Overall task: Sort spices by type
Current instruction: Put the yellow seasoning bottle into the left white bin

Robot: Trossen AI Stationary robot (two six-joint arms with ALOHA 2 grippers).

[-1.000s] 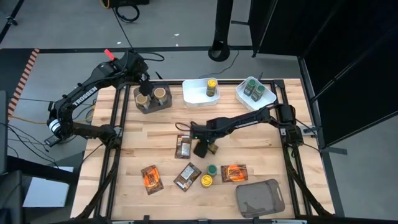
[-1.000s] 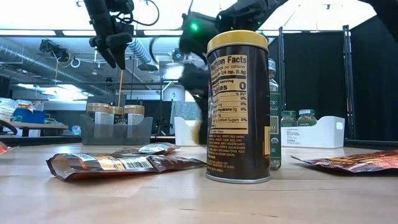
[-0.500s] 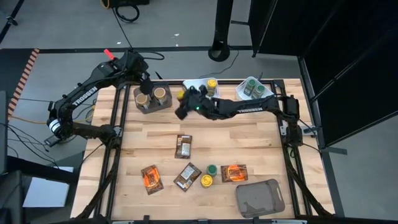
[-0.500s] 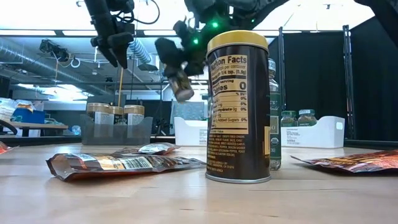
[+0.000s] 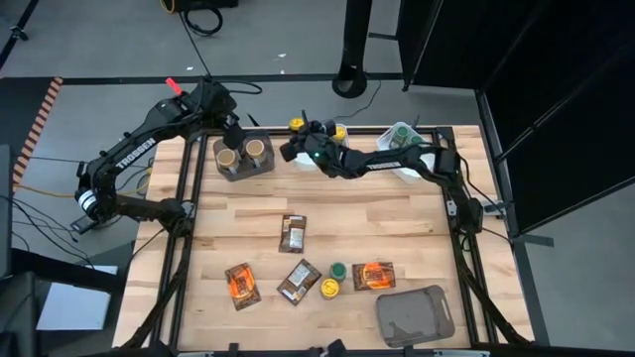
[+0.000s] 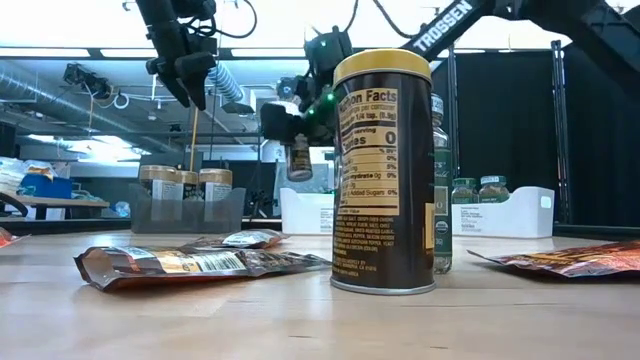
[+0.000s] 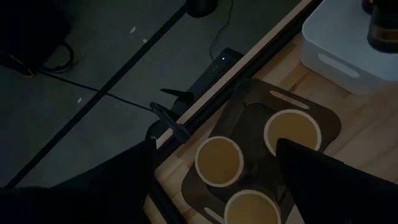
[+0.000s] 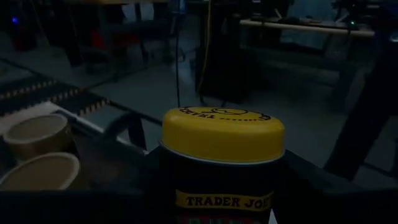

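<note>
1. Above the far edge of the table, the right gripper (image 5: 298,145) is clamped on a yellow-lidded jar (image 5: 296,126), held upright and clear of the tabletop.
2. The held jar's long axis is vertical. It hangs over the left end of the middle white tray (image 5: 316,154), where one yellow-lidded jar (image 5: 339,132) already stands just to its right. The drop point lies directly below and slightly right, so the right arm is the nearer one.
3. The left gripper (image 5: 230,127) hovers over the grey bin (image 5: 241,171) at far left, fingers apart and holding nothing.
4. Counts, from the high view:
   - Tan-lidded jars in the grey bin: three, as the left wrist view shows (image 7: 217,160).
   - Green-lidded jars in the right white tray (image 5: 425,157): two (image 5: 404,141).
   - Yellow-lidded jars: three, one held, one in the middle tray, one loose near centre (image 5: 329,288).
   - Loose green-lidded jar: one (image 5: 338,270).
   - Orange packets: two (image 5: 240,284).
   - Brown packets: two (image 5: 292,233).
   - Empty grey bin at near right: one (image 5: 415,315).
</note>
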